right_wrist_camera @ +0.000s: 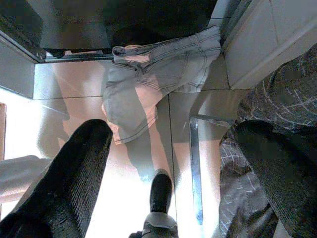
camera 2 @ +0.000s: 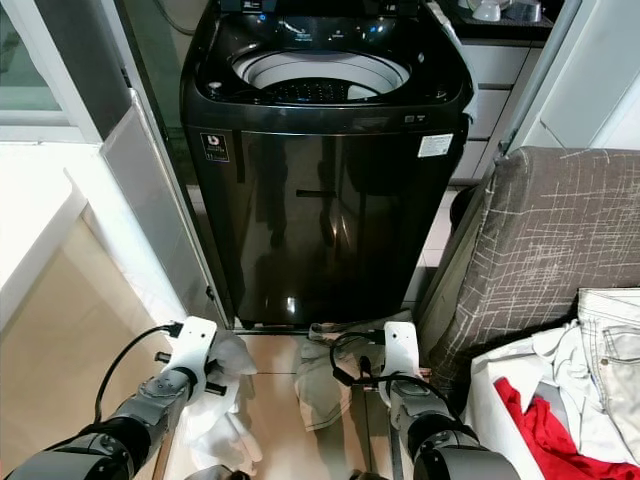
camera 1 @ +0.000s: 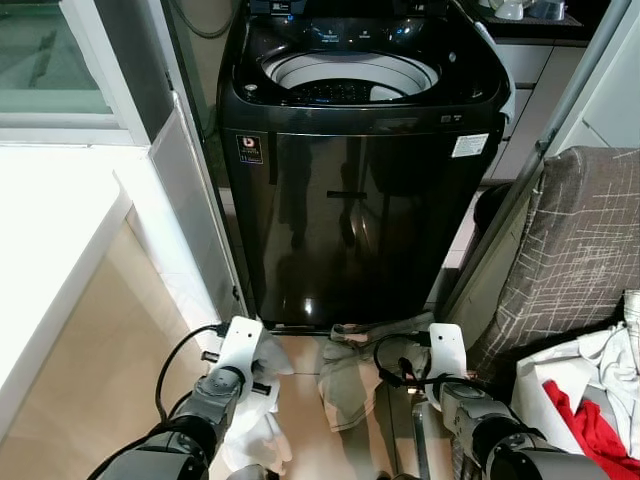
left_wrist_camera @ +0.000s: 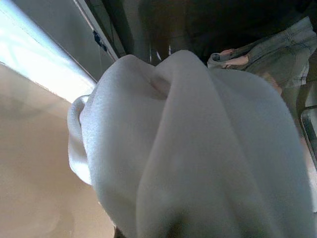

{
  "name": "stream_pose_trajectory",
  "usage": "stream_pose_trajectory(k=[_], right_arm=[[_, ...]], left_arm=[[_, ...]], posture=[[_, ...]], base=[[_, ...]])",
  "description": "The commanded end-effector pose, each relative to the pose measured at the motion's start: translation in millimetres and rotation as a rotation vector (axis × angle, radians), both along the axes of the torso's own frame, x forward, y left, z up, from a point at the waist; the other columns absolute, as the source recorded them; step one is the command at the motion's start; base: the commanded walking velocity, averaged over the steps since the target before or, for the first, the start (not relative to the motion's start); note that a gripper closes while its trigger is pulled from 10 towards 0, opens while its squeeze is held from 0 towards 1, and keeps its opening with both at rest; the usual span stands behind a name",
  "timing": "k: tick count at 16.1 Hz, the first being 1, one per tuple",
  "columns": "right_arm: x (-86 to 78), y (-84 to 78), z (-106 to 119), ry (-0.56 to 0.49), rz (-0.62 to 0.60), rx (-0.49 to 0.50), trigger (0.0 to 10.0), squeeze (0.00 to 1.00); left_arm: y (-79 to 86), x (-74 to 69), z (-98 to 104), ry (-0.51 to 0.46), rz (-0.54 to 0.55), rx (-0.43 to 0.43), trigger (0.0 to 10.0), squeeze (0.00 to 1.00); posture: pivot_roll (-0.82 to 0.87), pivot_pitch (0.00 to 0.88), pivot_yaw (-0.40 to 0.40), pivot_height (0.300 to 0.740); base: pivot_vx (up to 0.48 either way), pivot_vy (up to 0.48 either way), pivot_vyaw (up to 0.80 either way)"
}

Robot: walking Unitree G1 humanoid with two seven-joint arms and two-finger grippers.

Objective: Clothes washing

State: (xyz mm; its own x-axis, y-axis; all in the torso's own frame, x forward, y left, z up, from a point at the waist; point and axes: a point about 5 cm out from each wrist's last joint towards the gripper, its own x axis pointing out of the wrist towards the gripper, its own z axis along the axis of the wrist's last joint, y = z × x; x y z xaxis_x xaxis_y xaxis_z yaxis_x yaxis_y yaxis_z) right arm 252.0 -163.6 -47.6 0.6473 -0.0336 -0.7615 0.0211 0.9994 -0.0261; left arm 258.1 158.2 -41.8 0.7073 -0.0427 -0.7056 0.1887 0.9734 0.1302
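Pale floor tiles run up to a black top-loading washing machine (camera 1: 360,150), lid open for loading; in the head views the left gripper (camera 1: 240,375) holds a white garment (camera 1: 255,435) low at near left, apparently ready to lift. Its wrist view shows that white cloth draped close across the lens. From the right wrist, the right gripper (right_wrist_camera: 168,163) hangs with fingers (right_wrist_camera: 74,173) spread and empty above faded jeans (right_wrist_camera: 148,74) crumpled on the floor at the machine's foot.

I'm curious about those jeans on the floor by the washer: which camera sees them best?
The right wrist view: the jeans lie spread out, unobstructed. Both eye views show them partly behind the right gripper; the left wrist view catches a corner past the white cloth.
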Motion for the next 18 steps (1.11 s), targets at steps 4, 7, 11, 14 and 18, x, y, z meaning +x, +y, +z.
stream_pose_trajectory(k=[4, 7, 11, 14, 18], right_arm=[[-0.3, 1.3, -0.3, 0.008, 0.022, -0.008, 10.0, 0.00], [-0.5, 2.8, -0.6, 0.010, 0.023, -0.003, 10.0, 0.00], [-1.9, 4.0, -1.6, 0.013, 0.022, 0.000, 10.0, 0.00], [-2.6, 4.2, -2.1, 0.015, 0.018, 0.003, 10.0, 0.00], [-3.9, 2.7, -3.0, 0.019, 0.017, 0.001, 10.0, 0.00]], left_arm=[[3.3, -1.5, -0.8, -0.004, 0.013, 0.003, 10.0, 0.00], [4.4, -1.7, -0.8, -0.004, 0.009, 0.007, 10.0, 0.00], [5.3, 1.5, 1.7, -0.012, -0.010, 0.019, 10.0, 0.00], [5.3, 2.0, 2.2, -0.013, -0.015, 0.021, 10.0, 0.00], [4.8, -1.7, -0.7, -0.002, -0.020, 0.023, 10.0, 0.00]], posture=[[-0.09, 0.000, -0.001, 0.731], [-0.09, 0.000, 0.001, 0.731], [-0.09, 0.000, 0.015, 0.731], [-0.10, 0.000, 0.020, 0.731], [-0.09, 0.000, 0.017, 0.731]], base=[[0.000, 0.000, 0.00], [0.000, 0.000, 0.00], [0.000, 0.000, 0.00], [0.000, 0.000, 0.00], [0.000, 0.000, 0.00]])
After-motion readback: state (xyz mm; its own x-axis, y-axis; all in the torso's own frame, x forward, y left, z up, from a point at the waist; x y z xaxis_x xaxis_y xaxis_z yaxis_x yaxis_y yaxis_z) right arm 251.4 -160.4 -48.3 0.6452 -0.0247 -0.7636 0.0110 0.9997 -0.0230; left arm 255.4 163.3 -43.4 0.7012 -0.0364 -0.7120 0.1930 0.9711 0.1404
